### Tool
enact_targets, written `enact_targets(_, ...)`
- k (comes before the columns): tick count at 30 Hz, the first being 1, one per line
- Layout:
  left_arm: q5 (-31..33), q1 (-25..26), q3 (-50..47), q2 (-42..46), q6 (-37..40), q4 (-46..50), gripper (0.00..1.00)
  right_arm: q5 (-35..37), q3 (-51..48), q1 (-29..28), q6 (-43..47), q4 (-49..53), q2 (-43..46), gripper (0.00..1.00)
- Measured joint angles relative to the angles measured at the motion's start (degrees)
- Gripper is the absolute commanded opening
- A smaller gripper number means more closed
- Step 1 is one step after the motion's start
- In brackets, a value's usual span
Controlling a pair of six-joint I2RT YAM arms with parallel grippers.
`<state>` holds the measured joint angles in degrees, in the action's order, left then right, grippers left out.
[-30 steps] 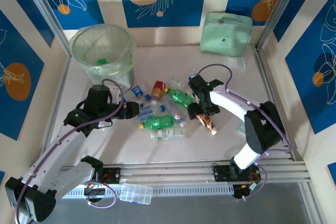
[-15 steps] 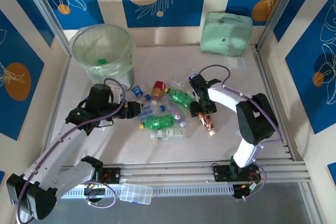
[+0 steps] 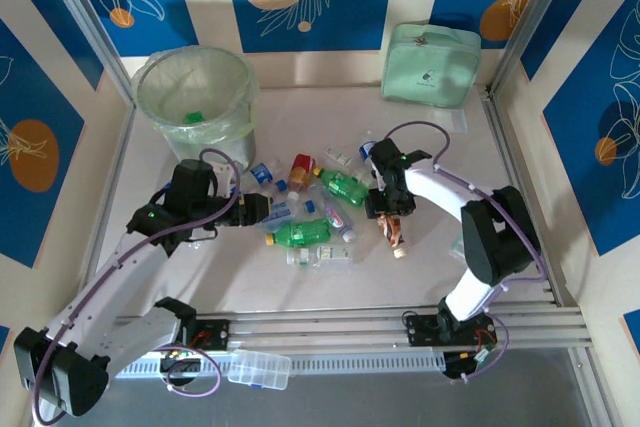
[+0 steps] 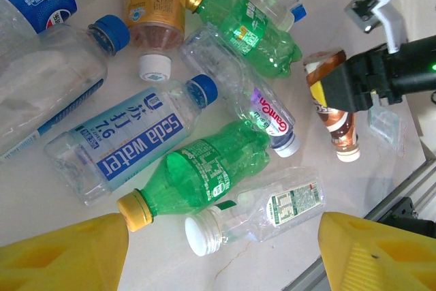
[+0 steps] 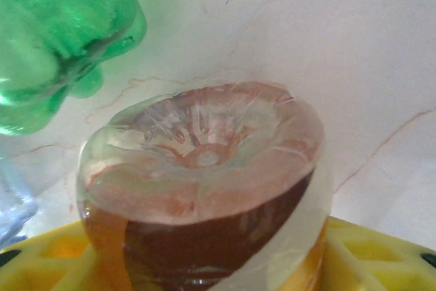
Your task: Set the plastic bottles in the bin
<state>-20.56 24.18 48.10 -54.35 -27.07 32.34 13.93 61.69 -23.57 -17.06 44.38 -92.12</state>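
The right gripper (image 3: 388, 209) was closing on the brown bottle (image 3: 397, 232). The bottle's base sat between the yellow fingers (image 5: 41, 257) and its white cap pointed toward the near edge, just right of the pile. The left gripper (image 3: 252, 210) hung released and empty over the left side of the other bottles (image 3: 305, 233), which lay scattered mid-table (image 3: 420, 282), while the bin (image 3: 232, 117) stood in the far left corner, well apart from the brown bottle.

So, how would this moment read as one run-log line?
left fingers: open, empty, above bottles | right fingers: closing on brown bottle | bin: green item inside
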Motion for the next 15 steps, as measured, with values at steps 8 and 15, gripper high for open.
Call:
enact_targets(8, -0.3, 0.0, -0.4, 0.3, -0.3, -0.2, 0.74, -3.7, -0.8, 1.0, -2.1, 0.0, 8.7, 0.53)
enact_targets(15, -1.6, 0.4, -0.9, 2.8, -1.6, -1.1, 0.76, -8.0, -1.8, 1.0, -3.9, 0.0, 16.4, 0.52)
